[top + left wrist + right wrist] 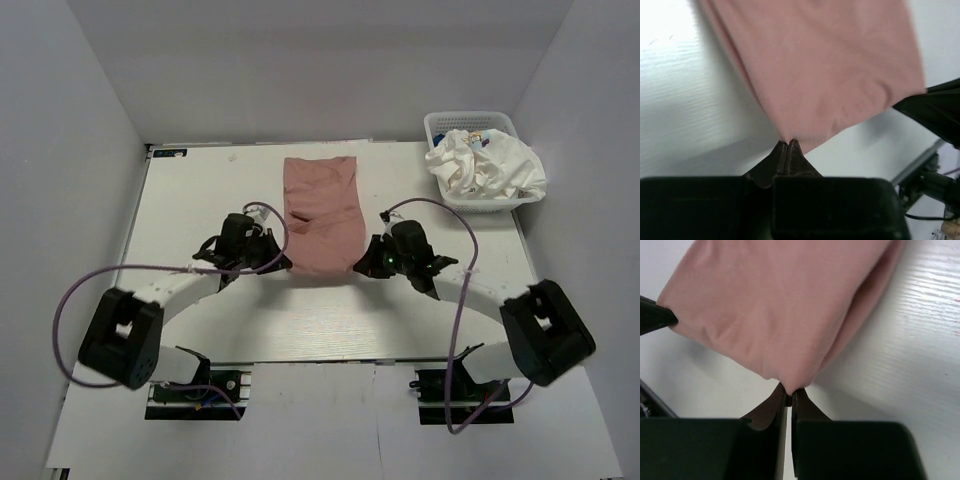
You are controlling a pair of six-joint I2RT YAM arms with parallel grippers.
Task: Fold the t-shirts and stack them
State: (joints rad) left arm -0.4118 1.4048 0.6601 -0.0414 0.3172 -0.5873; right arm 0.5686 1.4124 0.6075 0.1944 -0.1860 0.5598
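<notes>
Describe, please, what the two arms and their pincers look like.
The left arm and right arm have white links between black joint housings, and a thin purple cable loops along each. A small green light glows near the right wrist. The left pincer and right pincer have dark fingers tapering to narrow tips.

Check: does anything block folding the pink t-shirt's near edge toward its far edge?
Nothing visible does. The left gripper and right gripper pinch the pink t-shirt's near corners; the white t-shirt sits apart in the basket.
</notes>
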